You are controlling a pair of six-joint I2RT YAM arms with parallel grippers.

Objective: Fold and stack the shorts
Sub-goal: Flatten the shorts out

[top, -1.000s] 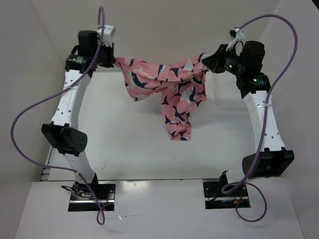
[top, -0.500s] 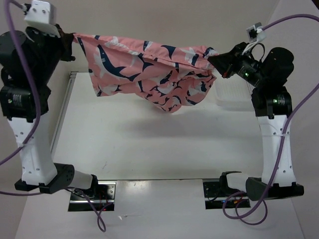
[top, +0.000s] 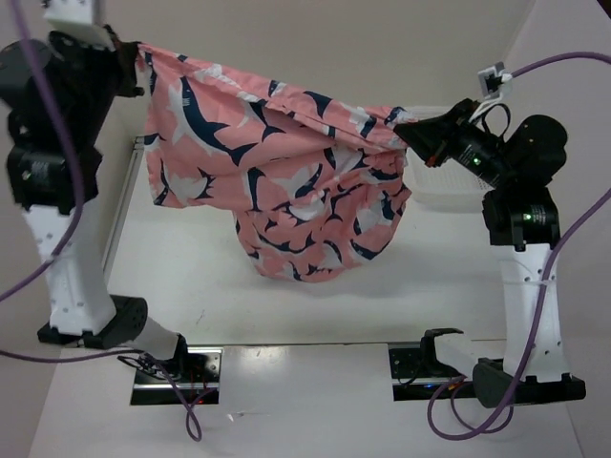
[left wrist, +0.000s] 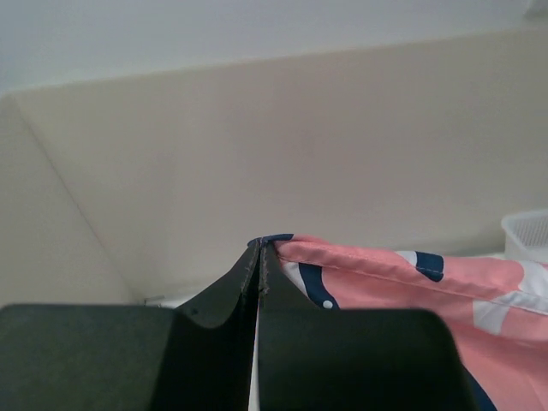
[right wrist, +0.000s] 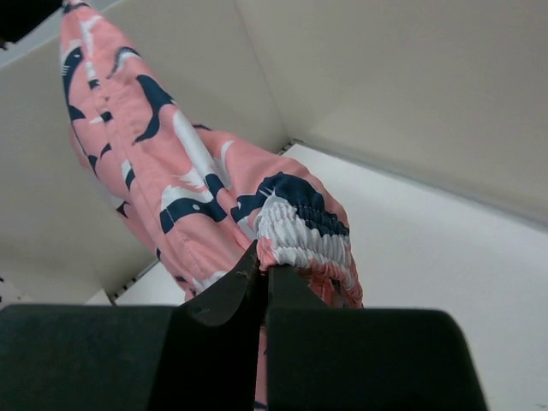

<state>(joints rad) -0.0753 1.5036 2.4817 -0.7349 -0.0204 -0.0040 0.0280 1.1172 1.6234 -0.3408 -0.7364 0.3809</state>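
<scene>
The salmon-pink shorts (top: 277, 181) with navy and white fish shapes hang stretched in the air between both arms, sagging toward the table in the middle. My left gripper (top: 132, 55) is high at the upper left, shut on one corner of the shorts (left wrist: 360, 265). Lower, on the right, my right gripper (top: 409, 135) is shut on the gathered elastic waistband (right wrist: 300, 227). In the right wrist view the shorts (right wrist: 154, 145) run away from the fingers up to the left gripper.
A white plastic mesh basket (top: 444, 186) stands at the back right, partly behind the right arm, its corner (left wrist: 527, 231) also in the left wrist view. The white table (top: 286, 305) lies below the cloth, with walls on three sides.
Both arms have risen and come nearer the camera, lifting the shorts higher above the table. The cloth has spread wide between the grippers and now hangs lower in the middle.
</scene>
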